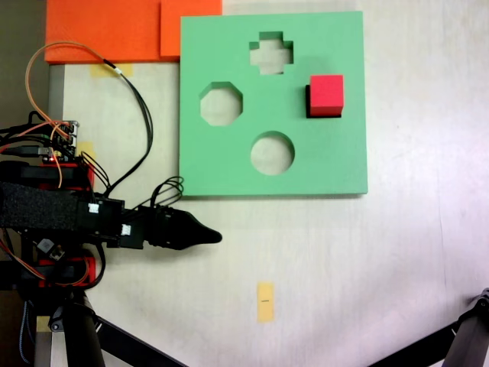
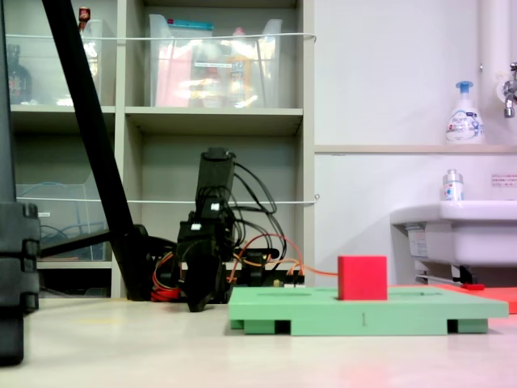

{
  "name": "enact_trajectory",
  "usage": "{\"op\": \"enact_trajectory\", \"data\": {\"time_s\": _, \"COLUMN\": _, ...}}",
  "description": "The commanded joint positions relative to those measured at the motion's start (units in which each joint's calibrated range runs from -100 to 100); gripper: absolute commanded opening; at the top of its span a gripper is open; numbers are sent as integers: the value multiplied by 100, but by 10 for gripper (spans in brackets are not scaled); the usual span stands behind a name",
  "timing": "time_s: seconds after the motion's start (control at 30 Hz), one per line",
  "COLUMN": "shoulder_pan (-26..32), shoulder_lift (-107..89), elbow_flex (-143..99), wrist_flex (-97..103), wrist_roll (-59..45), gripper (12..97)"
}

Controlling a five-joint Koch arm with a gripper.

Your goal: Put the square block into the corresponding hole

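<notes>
A: Looking down from above: red square block (image 1: 326, 95) sitting in the square hole (image 1: 308, 102) near the right edge of the green foam board (image 1: 229, 172). Dark sliver of the hole showing along the block's left side and bottom. Not flush though. Sticking well up above the board's top face in the low side view (image 2: 363, 277)

B: And the gripper?

A: Off the board completely. Parked over bare table (image 1: 367, 260) just below the board's bottom-left corner, tip (image 1: 212, 237) pointing right in the top-down view. Comes to one dark point there, so can't tell if clamped or spread. Side view (image 2: 196, 305) no help either, just a black mass hanging low next to the board's left end. Nothing in it as far as visible

B: Room around it?

A: Plenty. Wide open tabletop below the board, with a small yellow paper strip (image 1: 265, 301) well apart from both arm and board. Cross (image 1: 271, 53), octagon (image 1: 221, 104) and round (image 1: 273, 153) cut-outs all unfilled. Orange foam sheets (image 1: 107, 30) butting against the board's top-left corner. Cables (image 1: 141, 115) looping up left of the board's left edge, not touching it from above
</notes>
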Motion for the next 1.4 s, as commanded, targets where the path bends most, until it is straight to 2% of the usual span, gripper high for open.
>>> {"op": "enact_trajectory", "data": {"time_s": 0.0, "shoulder_pan": 15, "shoulder_lift": -41, "elbow_flex": -118, "wrist_flex": 169, "wrist_roll": -29, "gripper": 538}}
{"op": "enact_trajectory", "data": {"time_s": 0.23, "shoulder_pan": 29, "shoulder_lift": -41, "elbow_flex": -118, "wrist_flex": -534, "wrist_roll": -34, "gripper": 534}}
{"op": "enact_trajectory", "data": {"time_s": 0.37, "shoulder_pan": 29, "shoulder_lift": -41, "elbow_flex": -118, "wrist_flex": -659, "wrist_roll": -10, "gripper": 491}}
{"op": "enact_trajectory", "data": {"time_s": 1.37, "shoulder_pan": -34, "shoulder_lift": -41, "elbow_flex": -118, "wrist_flex": -621, "wrist_roll": -29, "gripper": 502}}
